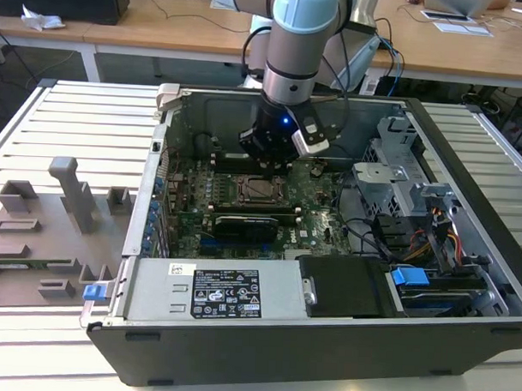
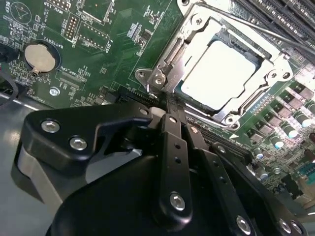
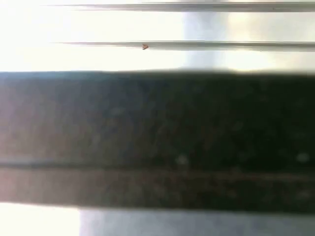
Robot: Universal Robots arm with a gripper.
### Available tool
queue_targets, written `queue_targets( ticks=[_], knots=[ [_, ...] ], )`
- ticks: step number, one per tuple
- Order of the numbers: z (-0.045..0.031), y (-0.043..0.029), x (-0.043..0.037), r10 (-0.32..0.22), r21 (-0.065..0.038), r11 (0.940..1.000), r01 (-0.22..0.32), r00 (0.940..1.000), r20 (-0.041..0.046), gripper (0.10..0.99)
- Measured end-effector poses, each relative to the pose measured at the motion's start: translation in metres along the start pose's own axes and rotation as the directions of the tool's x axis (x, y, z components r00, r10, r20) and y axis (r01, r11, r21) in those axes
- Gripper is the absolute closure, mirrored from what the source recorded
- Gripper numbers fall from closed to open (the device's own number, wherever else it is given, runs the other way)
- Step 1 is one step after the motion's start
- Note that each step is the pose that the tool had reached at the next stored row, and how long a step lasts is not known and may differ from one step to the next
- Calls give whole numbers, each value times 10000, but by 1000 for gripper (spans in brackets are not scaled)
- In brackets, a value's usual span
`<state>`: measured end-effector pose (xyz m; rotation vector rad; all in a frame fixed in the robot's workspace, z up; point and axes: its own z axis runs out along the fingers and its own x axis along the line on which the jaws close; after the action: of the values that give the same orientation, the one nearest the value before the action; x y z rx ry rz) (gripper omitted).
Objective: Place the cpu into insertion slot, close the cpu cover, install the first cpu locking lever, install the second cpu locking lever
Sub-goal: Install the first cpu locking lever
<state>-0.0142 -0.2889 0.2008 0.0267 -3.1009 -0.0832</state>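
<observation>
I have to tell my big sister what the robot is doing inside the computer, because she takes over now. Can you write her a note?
Gripper: shut, with nothing visible between the fingers. The tips are at a corner of the insertion slot, low over the green motherboard.
The cpu: seated in the slot, silver top up.
The cpu cover: lying down flat around the chip.
Done: cpu placed, cover closed.
Left: the two locking levers. A thin metal rod runs along the socket's far edge; I cannot tell whether either lever is latched, so check them.
</observation>
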Motion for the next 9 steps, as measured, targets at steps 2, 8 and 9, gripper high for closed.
queue_targets(
  ticks=[2, 8, 9],
  knots=[
    [-119, 7, 4, -24, 16, 10000, 24, 10000, -4, 980],
    [-172, -79, 9, -26, 73, 10000, 26, 10000, -4, 980],
    [-174, -116, 9, -25, 86, 10000, 25, 10000, -3, 980]
  ],
)
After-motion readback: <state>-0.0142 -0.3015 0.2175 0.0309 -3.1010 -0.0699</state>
